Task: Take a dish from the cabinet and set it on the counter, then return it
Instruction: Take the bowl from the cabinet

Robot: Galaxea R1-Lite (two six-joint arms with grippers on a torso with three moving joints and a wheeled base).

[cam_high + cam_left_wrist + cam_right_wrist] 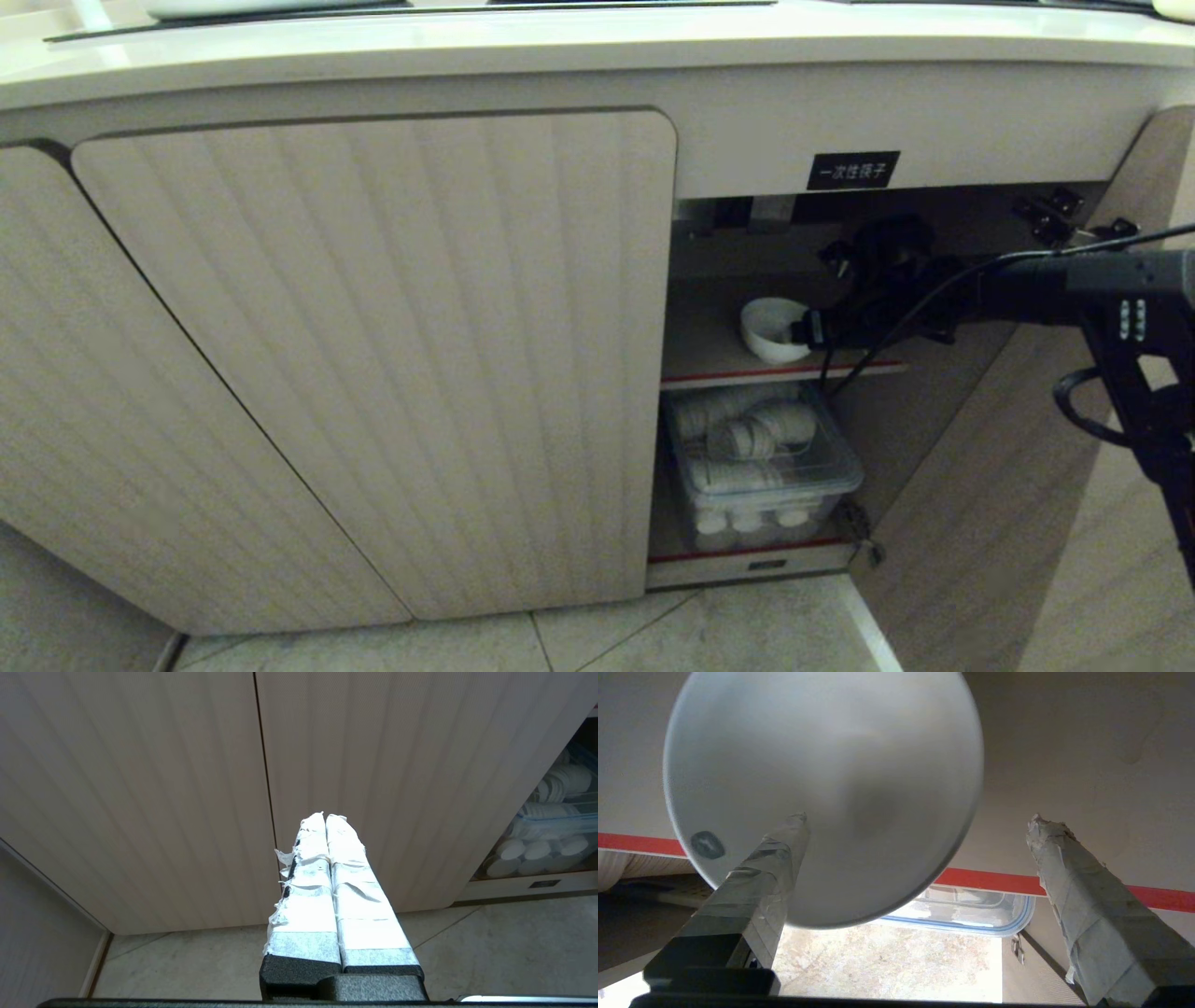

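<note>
Inside the cabinet [373, 355], the right gripper [920, 826] is gaping wide (gripping nothing) around the white bowl [773, 329] sitting on the upper shelf [709, 355].

Right gripper [915, 826] jaws wide apart.

Pale stone-look floor tiles [653, 635] with thin grout lines run beneath the furniture, dimly lit.
</note>
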